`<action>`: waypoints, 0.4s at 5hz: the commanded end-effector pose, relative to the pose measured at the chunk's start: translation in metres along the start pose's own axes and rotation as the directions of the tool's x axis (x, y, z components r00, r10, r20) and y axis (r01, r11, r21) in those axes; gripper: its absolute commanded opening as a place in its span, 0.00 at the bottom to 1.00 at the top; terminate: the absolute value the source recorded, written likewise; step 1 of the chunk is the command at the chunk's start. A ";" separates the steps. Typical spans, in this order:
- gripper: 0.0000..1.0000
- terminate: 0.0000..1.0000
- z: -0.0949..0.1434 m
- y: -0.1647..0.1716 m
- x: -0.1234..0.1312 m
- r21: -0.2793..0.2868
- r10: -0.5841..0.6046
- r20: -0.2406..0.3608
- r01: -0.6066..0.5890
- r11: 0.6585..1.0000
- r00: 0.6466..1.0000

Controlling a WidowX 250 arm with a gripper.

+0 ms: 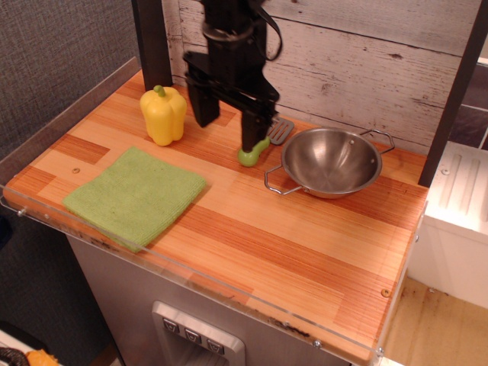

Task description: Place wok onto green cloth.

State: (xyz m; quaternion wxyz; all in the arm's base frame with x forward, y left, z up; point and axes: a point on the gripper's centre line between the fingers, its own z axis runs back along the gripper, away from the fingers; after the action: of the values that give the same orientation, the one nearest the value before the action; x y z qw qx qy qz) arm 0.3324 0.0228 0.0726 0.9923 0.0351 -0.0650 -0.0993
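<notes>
The wok [332, 161] is a shiny steel bowl with two wire loop handles. It sits on the wooden counter at the back right. The green cloth [135, 195] lies flat at the front left of the counter. My black gripper [229, 126] hangs open and empty above the counter's back middle, between the yellow pepper and the wok. Its right finger [254, 127] stands in front of the spatula's handle. The gripper is to the left of the wok and apart from it.
A yellow pepper [163, 114] stands at the back left. A grey spatula with a green handle [263, 145] lies just left of the wok. A plank wall runs behind the counter. A clear strip edges the front. A dark post stands at the right.
</notes>
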 end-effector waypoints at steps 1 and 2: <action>1.00 0.00 -0.010 -0.006 0.043 0.013 0.040 0.052 -0.041 0.999 0.998; 1.00 0.00 -0.018 -0.018 0.053 -0.005 0.034 0.050 -0.034 0.999 0.998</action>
State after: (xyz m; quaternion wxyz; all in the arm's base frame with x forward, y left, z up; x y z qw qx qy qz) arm 0.3764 -0.0038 0.0432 0.9942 0.0277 -0.0658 -0.0804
